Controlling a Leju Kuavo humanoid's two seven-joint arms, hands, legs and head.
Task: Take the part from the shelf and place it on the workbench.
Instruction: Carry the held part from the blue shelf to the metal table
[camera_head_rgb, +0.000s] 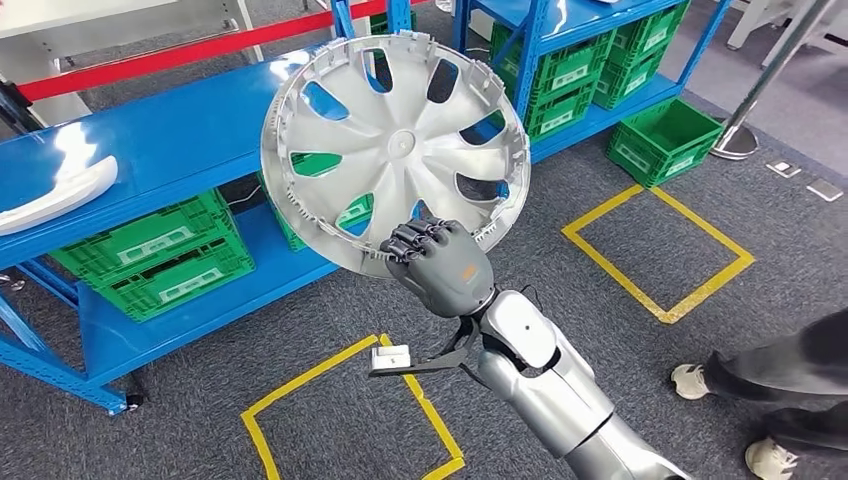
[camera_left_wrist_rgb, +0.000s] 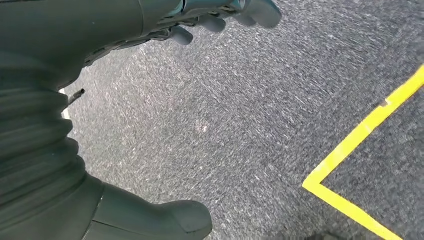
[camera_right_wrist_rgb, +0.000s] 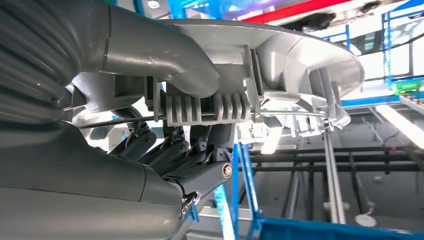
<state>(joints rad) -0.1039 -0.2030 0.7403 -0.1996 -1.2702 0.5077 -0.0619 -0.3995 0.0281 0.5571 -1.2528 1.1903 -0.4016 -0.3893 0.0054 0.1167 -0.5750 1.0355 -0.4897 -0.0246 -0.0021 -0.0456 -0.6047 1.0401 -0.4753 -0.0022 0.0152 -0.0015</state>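
Note:
A silver wheel cover (camera_head_rgb: 395, 140) with several spoke openings is held up in the air in front of the blue shelf (camera_head_rgb: 170, 140). My right hand (camera_head_rgb: 440, 265) grips its lower rim, fingers on the front face. In the right wrist view the thumb presses the ribbed inner side of the cover (camera_right_wrist_rgb: 300, 55) and the dark fingers (camera_right_wrist_rgb: 195, 150) curl under the rim. My left hand (camera_left_wrist_rgb: 100, 120) hangs over the grey carpet, its fingers loosely apart and holding nothing.
Green crates (camera_head_rgb: 160, 260) fill the shelf's lower level, with more (camera_head_rgb: 575, 75) at the back and one (camera_head_rgb: 665, 140) on the floor. A white curved part (camera_head_rgb: 55, 195) lies on the shelf top. Yellow tape squares (camera_head_rgb: 660, 245) mark the carpet. A person's feet (camera_head_rgb: 770, 410) stand at the right.

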